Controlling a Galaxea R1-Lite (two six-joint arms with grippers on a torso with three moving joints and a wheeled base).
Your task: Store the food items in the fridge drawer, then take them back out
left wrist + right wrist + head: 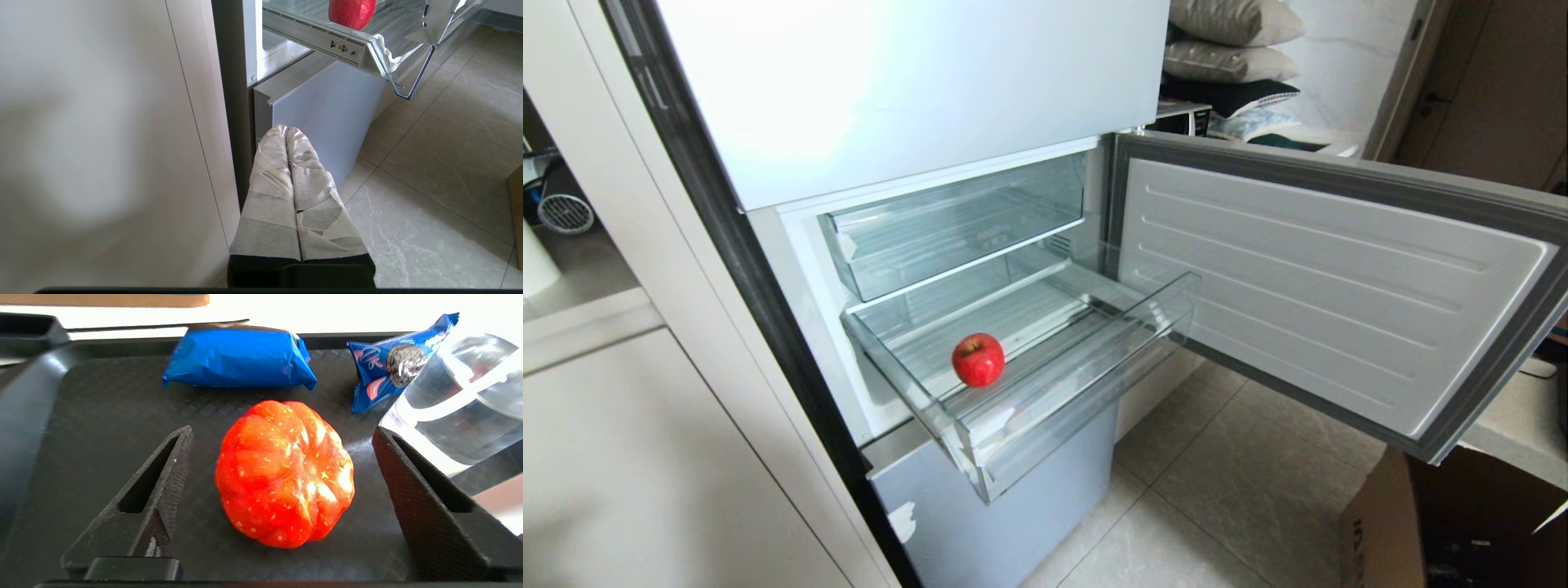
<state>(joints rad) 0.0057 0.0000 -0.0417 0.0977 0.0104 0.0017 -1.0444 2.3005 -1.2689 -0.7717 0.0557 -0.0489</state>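
Note:
The fridge drawer (1045,408) is pulled out, and one red, rounded food item (978,359) lies near its front left corner. That piece (351,12) and the drawer's front lip (380,49) also show in the left wrist view. A second food item (284,473), red-orange and ribbed, rests on a black tray (81,428). My right gripper (282,430) is open, one finger on each side of that piece and apart from it. My left gripper (286,130) is shut on nothing, parked low beside the fridge's bottom panel. Neither arm shows in the head view.
Above the drawer sits a clear bin with faint lettering (956,229). The fridge door (1323,302) stands open to the right, with a cardboard box (1445,523) on the floor below. On the tray lie two blue snack packs (239,355) (392,363) and a clear container (457,404).

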